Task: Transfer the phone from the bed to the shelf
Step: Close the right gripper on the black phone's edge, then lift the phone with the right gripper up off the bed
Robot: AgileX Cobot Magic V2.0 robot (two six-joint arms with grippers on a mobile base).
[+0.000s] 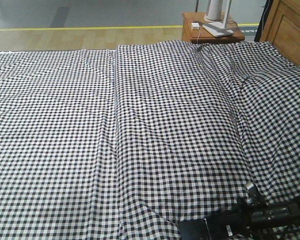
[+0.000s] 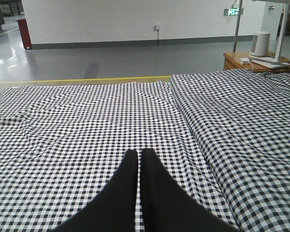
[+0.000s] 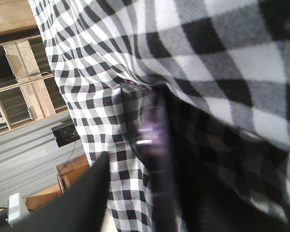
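Observation:
The bed (image 1: 140, 125) with its black-and-white check sheet fills the front view. The phone (image 1: 195, 230), a thin black slab, lies on the sheet at the bottom edge, right of centre. My right gripper (image 1: 232, 225) reaches it from the right. In the right wrist view the phone's glossy edge (image 3: 154, 145) stands between the dark fingers (image 3: 87, 193), and sheet shows in the gap beside it, so this gripper (image 3: 150, 166) is open around the phone. My left gripper (image 2: 138, 154) hovers shut and empty over the bed (image 2: 87, 125). Blurred pale wood boards (image 3: 24, 82), possibly the shelf, show at far left.
An orange-brown nightstand (image 1: 210, 30) with a white lamp base and a small white box stands beyond the bed's far right corner. The wooden headboard (image 1: 290, 30) rises at the right. Grey floor with a yellow line (image 1: 90, 27) lies past the bed.

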